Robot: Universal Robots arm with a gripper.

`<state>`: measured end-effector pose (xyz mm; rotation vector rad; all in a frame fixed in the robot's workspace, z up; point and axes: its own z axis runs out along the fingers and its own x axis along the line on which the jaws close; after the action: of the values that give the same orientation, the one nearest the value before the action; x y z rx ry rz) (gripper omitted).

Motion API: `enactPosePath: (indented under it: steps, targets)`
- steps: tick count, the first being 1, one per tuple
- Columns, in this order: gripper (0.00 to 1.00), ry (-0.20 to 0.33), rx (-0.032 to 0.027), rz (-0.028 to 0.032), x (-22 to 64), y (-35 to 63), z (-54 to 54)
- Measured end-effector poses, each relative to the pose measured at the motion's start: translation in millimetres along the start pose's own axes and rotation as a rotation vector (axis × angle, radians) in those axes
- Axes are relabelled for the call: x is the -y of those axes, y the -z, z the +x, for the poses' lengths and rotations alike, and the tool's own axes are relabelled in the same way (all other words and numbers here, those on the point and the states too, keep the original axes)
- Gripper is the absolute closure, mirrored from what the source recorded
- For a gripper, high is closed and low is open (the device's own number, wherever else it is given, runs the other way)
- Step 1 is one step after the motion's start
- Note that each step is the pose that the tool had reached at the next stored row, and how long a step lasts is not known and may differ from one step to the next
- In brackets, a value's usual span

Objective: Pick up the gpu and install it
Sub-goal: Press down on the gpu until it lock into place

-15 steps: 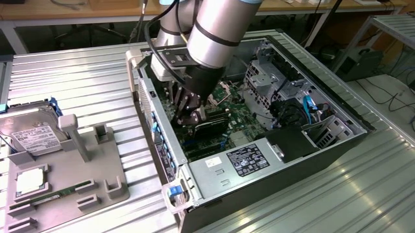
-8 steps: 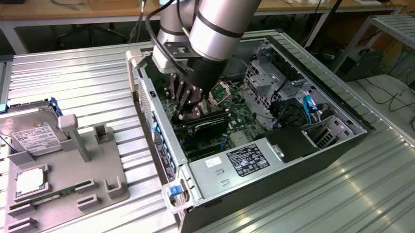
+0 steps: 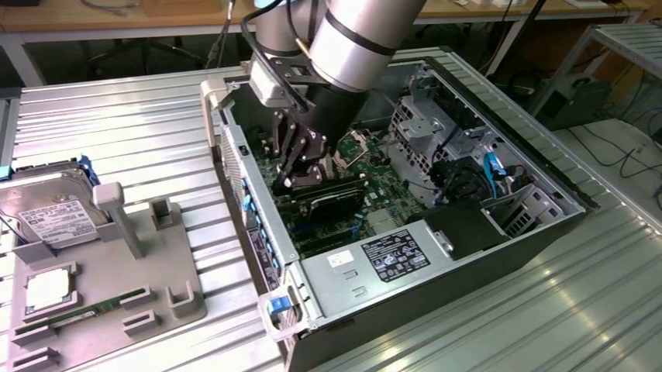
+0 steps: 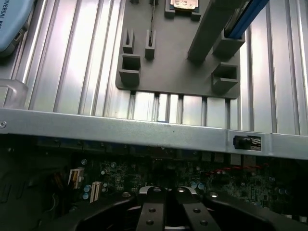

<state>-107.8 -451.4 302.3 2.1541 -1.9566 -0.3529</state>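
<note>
Exterior view was evenly lit from overhead, soft overall, slightly hazy. The bench [image 3: 135, 132] ribs threw bright streaks; the case [image 3: 435, 256] interior sat in shadow under the arm [image 3: 352, 39]. Wrist view had strong glare on the ribbed metal, the board [image 4: 159, 173] below was dim and murky, near black parts were blurred.

**Gripper shut inside the open computer case**

The gripper [image 4: 166, 211] sits with its two black fingers [image 4: 150, 214] pressed together over the dark motherboard [image 4: 115, 175], which carries small capacitors and white connectors. Just beyond it runs the case's silver side rail [image 4: 120, 130]. Past the rail, toward twelve o'clock from the gripper, a grey holder tray [image 4: 175, 67] with empty upright brackets rests on the ribbed metal tabletop [image 4: 72, 57].
</note>
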Motion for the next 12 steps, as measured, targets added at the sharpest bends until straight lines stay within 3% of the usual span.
enactPosePath:
  steps: [2, 12]
  targets:
    - [0.89, 0.0, 0.0004, -0.004, 0.9, -0.2, -0.1]
    - [0.89, 0.0, 0.0001, -0.0046, -4.7, -6.3, -0.7]
